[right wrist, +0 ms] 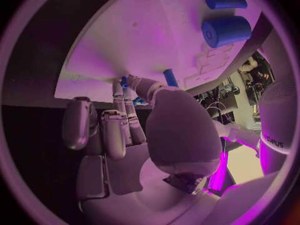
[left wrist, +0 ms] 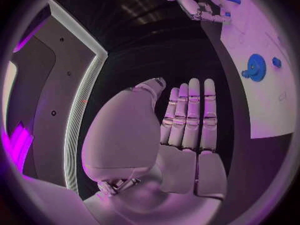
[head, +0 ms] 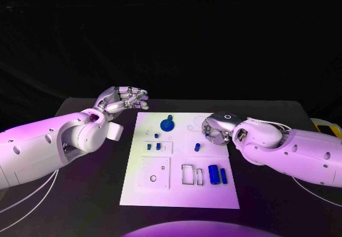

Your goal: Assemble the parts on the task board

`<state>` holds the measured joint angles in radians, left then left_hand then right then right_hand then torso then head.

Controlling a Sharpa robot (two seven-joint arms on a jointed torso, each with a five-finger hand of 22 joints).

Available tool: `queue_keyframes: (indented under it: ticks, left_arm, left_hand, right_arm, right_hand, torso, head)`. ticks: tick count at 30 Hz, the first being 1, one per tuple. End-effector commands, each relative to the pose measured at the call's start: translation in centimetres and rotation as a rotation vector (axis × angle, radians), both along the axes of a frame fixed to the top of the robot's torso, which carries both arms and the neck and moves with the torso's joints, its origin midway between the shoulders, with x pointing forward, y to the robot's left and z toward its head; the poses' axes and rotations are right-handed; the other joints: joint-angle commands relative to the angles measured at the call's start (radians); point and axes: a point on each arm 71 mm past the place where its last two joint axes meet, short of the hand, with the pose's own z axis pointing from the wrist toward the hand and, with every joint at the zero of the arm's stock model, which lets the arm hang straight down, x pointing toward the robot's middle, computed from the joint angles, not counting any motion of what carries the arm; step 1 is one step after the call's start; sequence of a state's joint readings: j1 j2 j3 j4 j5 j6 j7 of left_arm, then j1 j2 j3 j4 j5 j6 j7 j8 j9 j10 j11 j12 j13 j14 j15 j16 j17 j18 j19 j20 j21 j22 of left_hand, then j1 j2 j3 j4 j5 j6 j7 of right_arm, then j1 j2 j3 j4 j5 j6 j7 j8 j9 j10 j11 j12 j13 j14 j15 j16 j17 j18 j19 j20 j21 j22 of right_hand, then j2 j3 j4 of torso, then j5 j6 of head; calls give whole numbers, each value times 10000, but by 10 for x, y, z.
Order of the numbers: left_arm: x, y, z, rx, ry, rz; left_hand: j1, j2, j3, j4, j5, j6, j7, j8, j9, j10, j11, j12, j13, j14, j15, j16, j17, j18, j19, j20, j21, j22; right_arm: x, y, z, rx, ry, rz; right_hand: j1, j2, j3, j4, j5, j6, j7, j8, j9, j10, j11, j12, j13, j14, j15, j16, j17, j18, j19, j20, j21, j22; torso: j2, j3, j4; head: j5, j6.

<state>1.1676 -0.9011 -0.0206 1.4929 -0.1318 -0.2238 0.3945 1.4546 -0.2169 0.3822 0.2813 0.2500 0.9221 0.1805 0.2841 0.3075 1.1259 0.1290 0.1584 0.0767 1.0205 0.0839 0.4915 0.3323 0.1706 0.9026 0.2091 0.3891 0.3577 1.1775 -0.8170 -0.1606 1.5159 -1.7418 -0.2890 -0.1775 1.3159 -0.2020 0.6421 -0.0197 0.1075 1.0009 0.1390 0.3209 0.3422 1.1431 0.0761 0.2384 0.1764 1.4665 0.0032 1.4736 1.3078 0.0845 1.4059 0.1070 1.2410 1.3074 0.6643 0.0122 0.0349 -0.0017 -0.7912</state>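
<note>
Parts come first: a small blue plastic peg [head: 197, 146] stands upright on the white task board [head: 178, 195], just beside my right robot hand [head: 216, 132], on its inner side. That hand's fingers look curled near it; I cannot tell if they clamp anything. Two blue cylinders [head: 217, 174] lie nearer me, long axes running toward me. My left robot hand [head: 127, 98] hovers over the black tabletop [head: 85, 197], off the board's far corner, fingers apart, empty.

right hand [head: 216, 132]: fingertips hide whatever's under them on the task board [head: 135, 192]
small blue pegs [head: 153, 146]: tiny but clear to make out
</note>
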Motion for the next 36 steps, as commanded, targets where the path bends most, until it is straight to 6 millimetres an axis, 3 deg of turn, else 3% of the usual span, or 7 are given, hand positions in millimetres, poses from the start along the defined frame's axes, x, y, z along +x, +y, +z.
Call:
queue_keyframes:
  ticks: [1,6,11,36]
  left_arm:
    - [0,-2,1,25,-13,-72]
    - [0,-2,0,46,40,-78]
    - [0,-2,0,51,86,-112]
    - [-1,-1,-2,78,221,-161]
  left_hand:
    - [96,-21,-37,-7,29,8,90,-74,-11,-49,56,-50,-15,72,28,-42,12,117,56,7,-52,-19]
    - [173,-2,-12,-36,37,-9,109,-94,-18,-76,72,-79,-18,69,40,-108,32,114,76,5,-93,-50]
    - [236,6,6,-57,41,-35,134,-118,-26,-111,93,-112,-22,59,56,-174,51,108,85,6,-136,-79]
    - [390,-5,63,-120,64,-145,237,-213,-59,-285,183,-241,-42,43,117,-392,131,95,102,18,-267,-163]
  right_arm:
    - [-2,-1,-5,-318,117,-49]
    - [-2,-1,-6,-337,-95,-117]
    - [-4,0,-5,-180,-327,-130]
    - [-13,1,18,873,-1094,-117]
  right_hand:
    - [105,163,53,-129,-41,79,8,36,12,134,-41,-22,23,600,-73,66,471,-108,43,-67,73,695]
    - [549,446,415,-589,-184,131,49,25,29,272,-35,-49,57,615,-91,97,532,-142,118,-110,258,849]
    - [669,571,645,-865,-157,202,64,2,29,379,-19,-53,106,639,-82,148,630,-184,201,-115,489,1026]
    - [594,573,726,-987,-138,314,53,11,42,481,-36,-47,152,649,-91,172,669,-221,277,-121,690,1172]
  torso:
    - [-5,-2,-10]
    - [-2,2,1]
    - [0,-4,-6]
    - [-7,-5,-14]
  head:
    - [1,-8]
    - [-2,-17]
    - [-23,-18]
    - [-75,49]
